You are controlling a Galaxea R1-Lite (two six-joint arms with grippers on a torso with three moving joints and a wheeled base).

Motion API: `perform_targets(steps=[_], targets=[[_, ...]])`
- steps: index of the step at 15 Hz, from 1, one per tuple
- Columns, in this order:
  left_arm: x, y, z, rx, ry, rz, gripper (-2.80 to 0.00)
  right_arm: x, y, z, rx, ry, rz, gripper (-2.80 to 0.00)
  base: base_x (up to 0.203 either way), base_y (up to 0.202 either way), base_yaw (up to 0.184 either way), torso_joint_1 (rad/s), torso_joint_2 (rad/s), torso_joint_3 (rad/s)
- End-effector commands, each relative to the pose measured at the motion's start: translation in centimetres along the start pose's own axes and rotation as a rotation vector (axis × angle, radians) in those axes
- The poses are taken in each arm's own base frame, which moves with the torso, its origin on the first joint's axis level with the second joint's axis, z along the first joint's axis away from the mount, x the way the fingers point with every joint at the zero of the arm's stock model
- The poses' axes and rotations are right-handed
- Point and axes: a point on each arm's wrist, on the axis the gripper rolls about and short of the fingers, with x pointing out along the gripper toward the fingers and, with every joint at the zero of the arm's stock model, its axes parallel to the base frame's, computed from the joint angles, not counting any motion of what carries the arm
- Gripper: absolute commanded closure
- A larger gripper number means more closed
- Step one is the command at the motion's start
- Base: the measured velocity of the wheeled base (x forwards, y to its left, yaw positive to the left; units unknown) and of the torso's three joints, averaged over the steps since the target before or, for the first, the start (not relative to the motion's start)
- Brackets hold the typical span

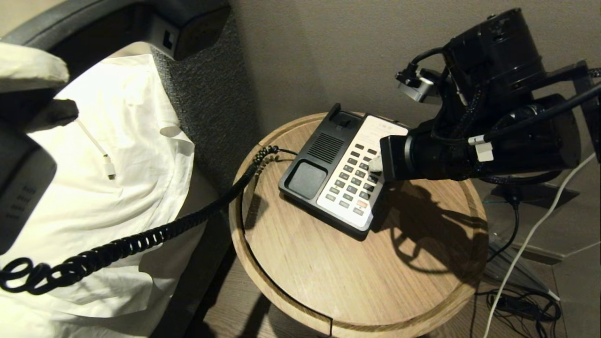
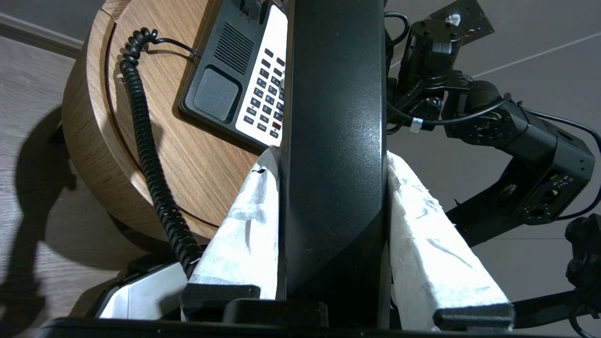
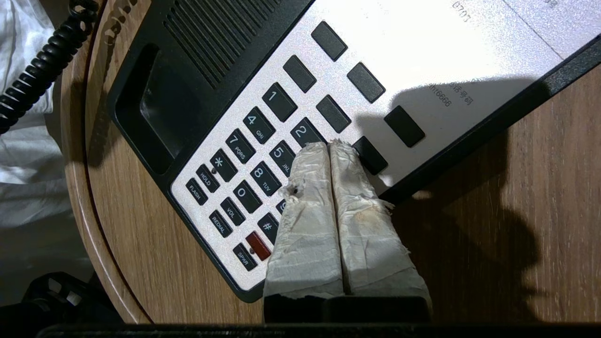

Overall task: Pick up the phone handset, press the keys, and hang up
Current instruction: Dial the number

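The phone handset [image 2: 333,117], long and glossy black, is clamped between the white-wrapped fingers [image 2: 249,225] of my left gripper [image 2: 332,157], held off to the left of the table. Its end shows at the left edge of the head view [image 1: 21,188]. The coiled cord [image 1: 141,241] stretches from it to the phone base [image 1: 310,155]. My right gripper [image 3: 328,145] is shut, its wrapped tips together and down on the keys [image 3: 263,155] right beside the "2" and "5". The head view shows this gripper [image 1: 375,164] over the keys [image 1: 352,180]. The red button [image 3: 258,245] is uncovered.
The phone stands on a round wooden side table [image 1: 352,281] with a raised rim. White bedding [image 1: 131,155] with a white charging cable [image 1: 109,166] lies to the left. Loose cables [image 1: 521,305] lie on the floor at the right. A wall stands behind.
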Motion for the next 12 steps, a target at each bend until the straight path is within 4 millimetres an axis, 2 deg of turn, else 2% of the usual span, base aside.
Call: perform_targets(steps=[1, 7, 12], targets=[[-0.1, 0.0, 0.0, -0.003, 0.000, 0.001, 0.00, 0.2, -0.1, -0.3, -0.001, 0.010, -0.015, 0.00, 0.000, 0.000, 0.000, 0.000, 0.00, 0.000], [-0.1, 0.1, -0.1, 0.003, 0.003, 0.003, 0.00, 0.0, -0.3, -0.1, 0.003, 0.003, -0.020, 0.00, 0.000, 0.000, 0.000, 0.000, 0.00, 0.000], [-0.3, 0.3, -0.4, 0.003, 0.007, 0.005, 0.00, -1.9, 0.3, 0.2, 0.004, -0.026, 0.012, 0.00, 0.000, 0.000, 0.000, 0.000, 0.00, 0.000]])
